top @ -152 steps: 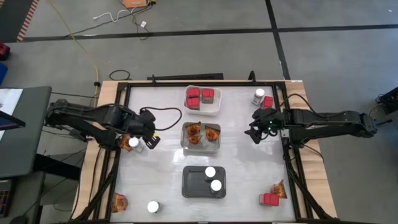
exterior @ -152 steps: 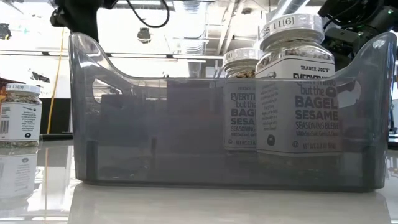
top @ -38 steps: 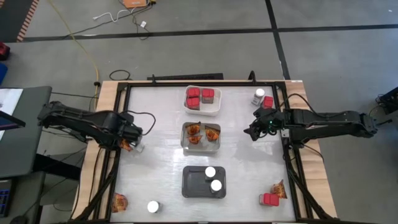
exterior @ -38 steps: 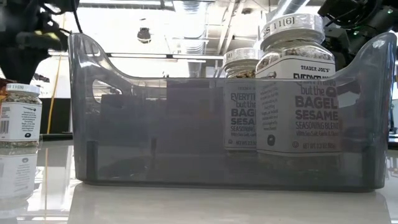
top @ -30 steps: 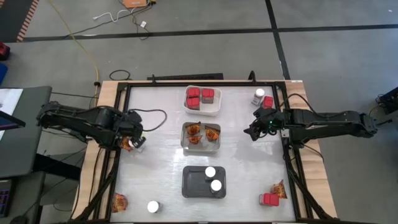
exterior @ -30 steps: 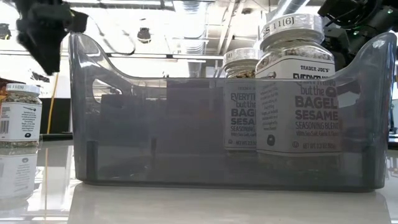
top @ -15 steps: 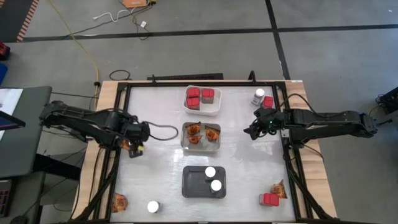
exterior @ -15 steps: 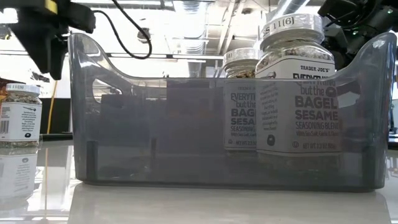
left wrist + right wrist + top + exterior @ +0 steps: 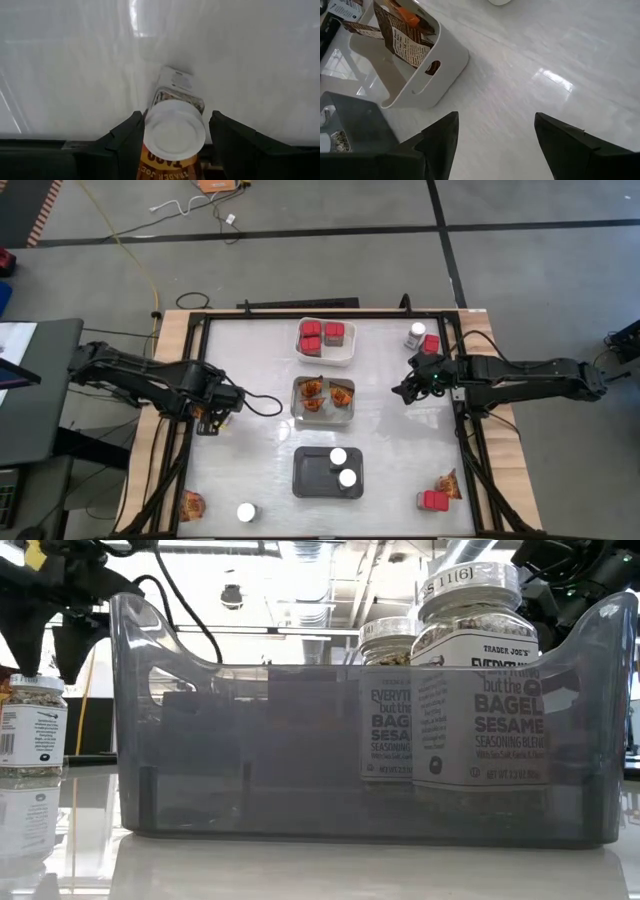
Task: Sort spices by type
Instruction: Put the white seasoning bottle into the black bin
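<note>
Fingers of the left gripper (image 9: 172, 137) stand apart on either side of a white-lidded jar (image 9: 174, 131) at mid-left of the high view, straddling it without pressing its sides. Current step, as judged: acquiring this jar for the dark grey tray (image 9: 309, 485) at lower centre, which already holds two jars (image 9: 343, 467). Next move calls for closing on the lid, then lifting clear. Against half a second earlier, the left gripper has shifted slightly toward frame bottom. Right gripper (image 9: 407, 389) waits at mid-right, fingers open and empty.

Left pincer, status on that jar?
Left pincer open, astride jar, no grip confirmed. Right pincer open, empty, waiting table right. Orange packet against jar.
</note>
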You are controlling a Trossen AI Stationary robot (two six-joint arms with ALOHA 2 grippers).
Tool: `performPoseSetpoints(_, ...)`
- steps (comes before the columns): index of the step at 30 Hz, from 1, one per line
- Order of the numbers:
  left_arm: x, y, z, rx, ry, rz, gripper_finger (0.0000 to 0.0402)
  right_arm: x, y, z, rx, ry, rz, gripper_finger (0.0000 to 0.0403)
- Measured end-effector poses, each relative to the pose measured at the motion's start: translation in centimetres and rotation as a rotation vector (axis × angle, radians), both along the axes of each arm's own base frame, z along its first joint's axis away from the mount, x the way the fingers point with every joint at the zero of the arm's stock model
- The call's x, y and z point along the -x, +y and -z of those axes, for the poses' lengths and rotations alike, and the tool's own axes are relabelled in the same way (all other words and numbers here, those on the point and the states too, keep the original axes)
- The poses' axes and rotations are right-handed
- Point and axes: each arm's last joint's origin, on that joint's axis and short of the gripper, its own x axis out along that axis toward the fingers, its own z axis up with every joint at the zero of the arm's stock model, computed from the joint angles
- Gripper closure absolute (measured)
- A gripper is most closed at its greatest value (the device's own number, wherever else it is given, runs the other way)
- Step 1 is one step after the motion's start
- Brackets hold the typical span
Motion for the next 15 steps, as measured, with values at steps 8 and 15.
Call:
performPoseSetpoints(8, -0.16, 0.09, 0.02, -0.033, -0.03, -0.077, 0.0187, 0.0, 0.0, 0.0, -0.01, -0.003, 0.011, 0.0117)
performPoseSetpoints(15, -0.17, 0.08, 0.03, -0.024, -0.035, -0.13, 0.0187, 0.0, 0.0, 0.0, -0.031, -0.008, 0.034, 0.0117)
